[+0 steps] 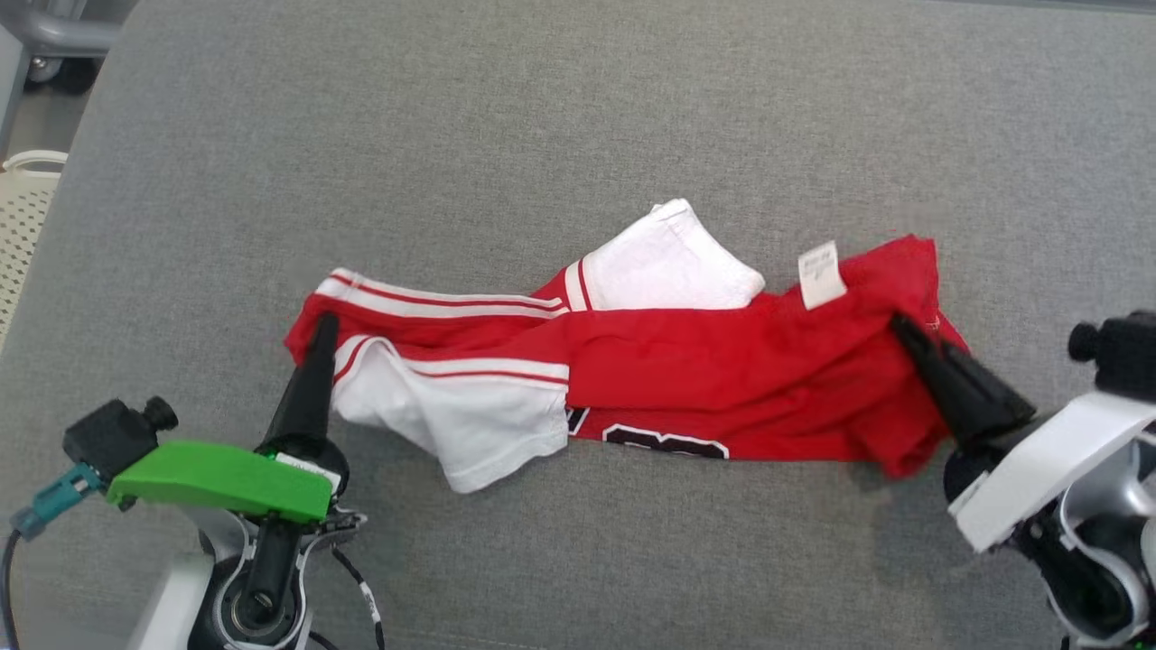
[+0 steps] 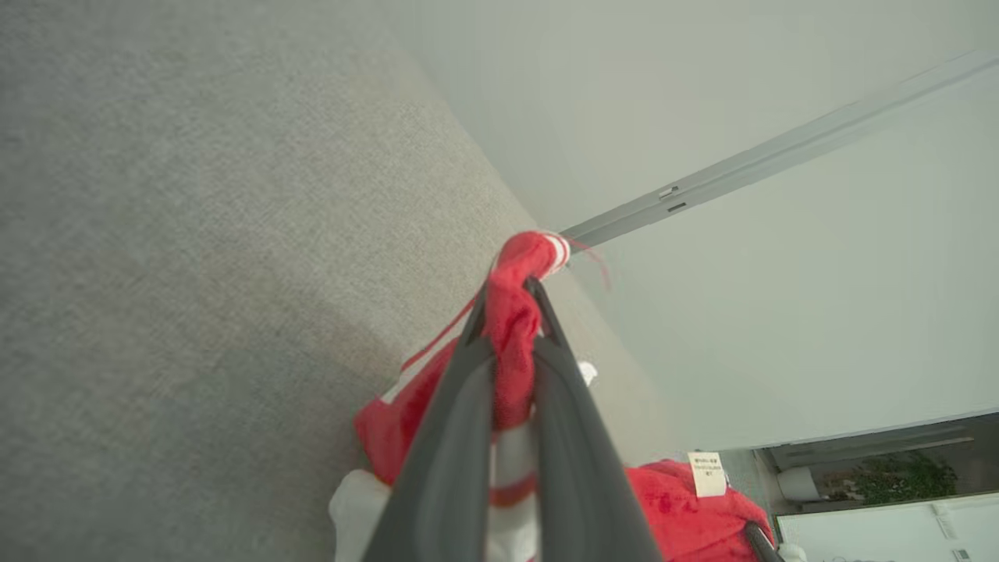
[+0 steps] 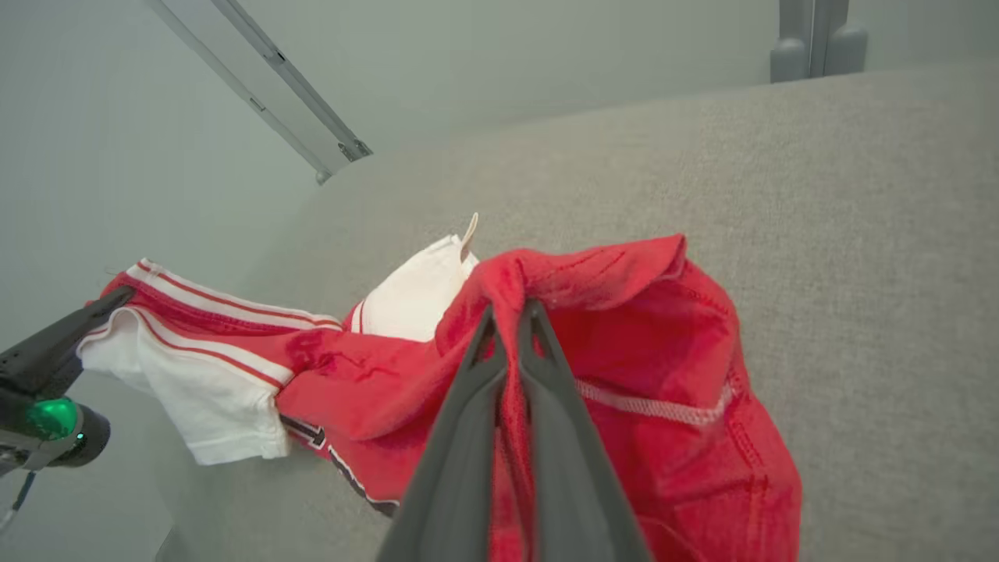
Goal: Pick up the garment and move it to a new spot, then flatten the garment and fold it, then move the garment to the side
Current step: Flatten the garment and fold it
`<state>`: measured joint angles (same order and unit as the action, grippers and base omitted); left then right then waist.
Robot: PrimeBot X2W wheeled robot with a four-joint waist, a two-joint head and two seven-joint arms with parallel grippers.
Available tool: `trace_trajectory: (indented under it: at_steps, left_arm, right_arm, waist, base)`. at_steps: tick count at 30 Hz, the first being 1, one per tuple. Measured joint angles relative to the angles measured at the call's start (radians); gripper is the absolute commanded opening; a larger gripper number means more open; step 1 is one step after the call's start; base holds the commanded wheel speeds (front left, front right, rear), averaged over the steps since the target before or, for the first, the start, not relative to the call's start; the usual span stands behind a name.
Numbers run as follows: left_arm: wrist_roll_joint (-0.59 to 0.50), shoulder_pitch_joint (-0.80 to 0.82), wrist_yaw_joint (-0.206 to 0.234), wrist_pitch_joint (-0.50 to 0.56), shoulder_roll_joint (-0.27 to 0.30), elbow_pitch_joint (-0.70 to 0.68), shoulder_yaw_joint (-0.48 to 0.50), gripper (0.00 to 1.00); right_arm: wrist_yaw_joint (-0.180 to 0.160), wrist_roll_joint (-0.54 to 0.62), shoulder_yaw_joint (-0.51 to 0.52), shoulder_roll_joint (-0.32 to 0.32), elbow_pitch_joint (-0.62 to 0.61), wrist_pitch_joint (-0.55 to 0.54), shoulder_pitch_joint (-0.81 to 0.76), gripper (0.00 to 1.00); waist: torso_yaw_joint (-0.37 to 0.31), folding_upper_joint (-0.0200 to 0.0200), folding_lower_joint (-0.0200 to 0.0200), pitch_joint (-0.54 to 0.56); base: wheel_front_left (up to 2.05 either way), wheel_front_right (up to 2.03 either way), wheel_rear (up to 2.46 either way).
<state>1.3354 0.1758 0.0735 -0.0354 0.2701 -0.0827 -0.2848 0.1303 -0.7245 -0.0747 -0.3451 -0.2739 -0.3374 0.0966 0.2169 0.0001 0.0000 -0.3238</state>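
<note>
Likely soft, light and limp, the garment (image 1: 704, 379) stretches across mid-table (image 1: 542, 117), left gripper (image 1: 323, 329) pinching its striped end and right gripper (image 1: 903, 329) its red hem, both sound holds.

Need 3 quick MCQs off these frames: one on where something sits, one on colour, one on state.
1. Where is the white label on the garment?
A. on a sleeve
B. toward its right end
C. off it, on the grey surface

2. What colour is the garment's body?
A. red
B. blue
C. yellow

3. How do the jaws stand?
A. both open above the cloth
B. left shut, right open
C. left jaws and right jaws both shut on the garment, one at each end

Key:
1 B: the head view shows the label close to the right jaws.
2 A: the body is red in every view.
3 C: each wrist view shows cloth pinched between closed jaws.
</note>
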Motion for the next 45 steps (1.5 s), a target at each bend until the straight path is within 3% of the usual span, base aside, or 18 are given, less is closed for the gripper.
trace_trajectory:
  at_steps: [5, 9, 10, 11, 12, 18, 24, 32, 37, 45]
  left_arm:
    - [0.025, -0.028, -0.028, -0.026, 0.006, 0.163, 0.040, 0.11]
    - [0.046, -0.032, -0.035, 0.007, 0.022, 0.236, 0.048, 0.36]
    - [0.050, -0.030, -0.035, 0.016, 0.025, 0.252, 0.048, 0.42]
    - [0.049, -0.027, -0.037, 0.020, 0.029, 0.267, 0.045, 0.63]
    - [0.049, -0.020, -0.038, 0.025, 0.032, 0.280, 0.045, 0.96]
    - [-0.038, 0.009, -0.038, 0.023, 0.063, 0.323, -0.006, 1.00]
    - [-0.136, -0.007, -0.021, -0.038, 0.093, 0.314, -0.040, 1.00]
    - [-0.285, -0.078, 0.054, -0.172, 0.131, 0.254, -0.044, 1.00]
    - [-0.412, -0.121, 0.094, -0.214, 0.121, 0.237, -0.062, 1.00]
    - [-0.505, -0.242, 0.061, -0.225, 0.048, 0.204, 0.013, 1.00]
  right_arm:
    - [0.000, -0.012, -0.066, -0.004, 0.043, 0.063, -0.120, 0.00]
    - [0.000, -0.006, -0.096, -0.014, 0.080, 0.100, -0.153, 0.00]
    - [0.000, 0.007, -0.102, -0.019, 0.093, 0.104, -0.153, 0.35]
    - [0.000, 0.015, -0.109, -0.024, 0.102, 0.111, -0.153, 0.98]
    - [0.000, 0.019, -0.110, -0.025, 0.111, 0.114, -0.153, 1.00]
    - [0.000, 0.044, -0.095, -0.041, 0.117, 0.125, -0.153, 1.00]
    - [0.000, 0.077, -0.004, -0.052, 0.090, 0.148, -0.199, 1.00]
    - [0.000, 0.240, 0.119, 0.000, 0.081, 0.252, -0.239, 1.00]
    - [0.000, 0.362, 0.142, 0.043, 0.147, 0.337, -0.278, 1.00]
    - [0.000, 0.477, 0.131, 0.115, 0.264, 0.466, -0.322, 1.00]
  waist:
    - [-0.015, -0.0001, 0.0000, 0.001]
    - [-0.024, 0.0000, 0.0000, 0.012]
    - [-0.025, 0.0000, 0.0000, 0.015]
    - [-0.025, 0.0000, 0.0000, 0.018]
    - [-0.025, 0.0000, 0.0000, 0.021]
    - [-0.026, 0.0000, 0.0000, 0.045]
    - [-0.026, 0.0000, 0.0000, 0.080]
    - [-0.032, 0.0000, 0.0000, 0.153]
    - [-0.032, 0.0000, 0.0000, 0.207]
    - [-0.037, 0.0000, 0.0000, 0.288]
  base:
    - [0.00, 0.00, 0.00]
    - [0.00, 0.00, 0.00]
    - [0.00, 0.00, 0.00]
    - [0.00, 0.00, 0.00]
    - [0.00, 0.00, 0.00]
    - [0.00, 0.00, 0.00]
    - [0.00, 0.00, 0.00]
    - [0.00, 0.00, 0.00]
    - [0.00, 0.00, 0.00]
    - [0.00, 0.00, 0.00]
